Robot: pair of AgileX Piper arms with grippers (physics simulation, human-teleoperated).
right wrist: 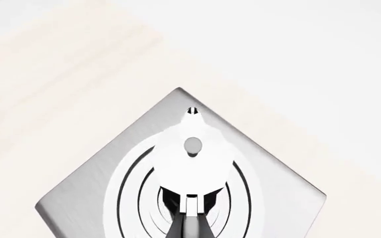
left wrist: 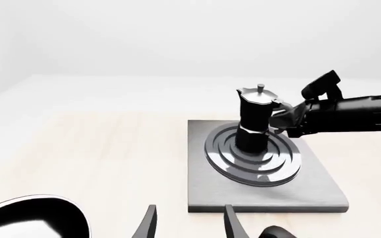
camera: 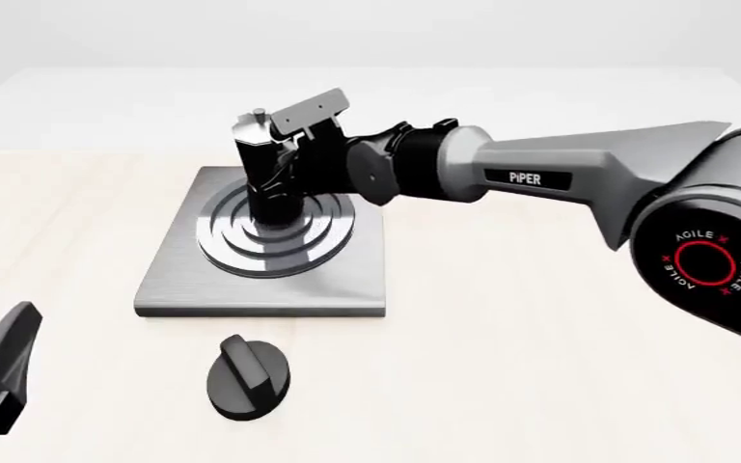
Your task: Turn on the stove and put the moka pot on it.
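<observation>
While the right gripper clamps the pot by its handle, the pot sits centred on the stove; the knob lies at 6 o'clock, the left gripper spread near it.

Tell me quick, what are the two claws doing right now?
Left gripper: open, holding nothing.
Right gripper: at the moka pot's handle; cannot be told whether it is closed.
</observation>
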